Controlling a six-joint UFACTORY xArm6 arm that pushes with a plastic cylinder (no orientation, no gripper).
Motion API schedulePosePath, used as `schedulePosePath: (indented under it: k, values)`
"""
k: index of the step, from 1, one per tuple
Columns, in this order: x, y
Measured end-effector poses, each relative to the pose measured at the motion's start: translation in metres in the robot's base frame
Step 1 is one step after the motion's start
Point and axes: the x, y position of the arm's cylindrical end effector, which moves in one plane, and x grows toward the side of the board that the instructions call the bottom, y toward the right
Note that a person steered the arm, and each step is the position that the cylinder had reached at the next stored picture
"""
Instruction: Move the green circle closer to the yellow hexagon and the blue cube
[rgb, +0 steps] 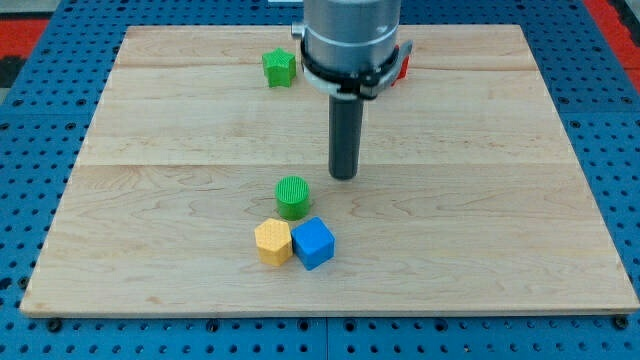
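Observation:
The green circle (293, 196) stands on the wooden board, just above the yellow hexagon (272, 241) and the blue cube (314, 242), which sit side by side touching near the view's bottom centre. The green circle is very close to both, almost touching them. My tip (345, 176) is at the end of the dark rod, up and to the right of the green circle, a short gap away from it.
A green star-shaped block (279, 67) sits near the view's top, left of the arm. A red block (402, 66) is mostly hidden behind the arm's body at the top. The wooden board (150, 200) lies on a blue pegboard surface.

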Motion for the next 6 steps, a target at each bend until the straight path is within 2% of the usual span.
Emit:
schedulePosePath:
  k: [1, 2, 3, 5, 6]
  values:
    - [-0.008, -0.037]
    - [0.025, -0.061]
    - [0.037, -0.059]
    - [-0.005, -0.059]
    - [-0.006, -0.06]
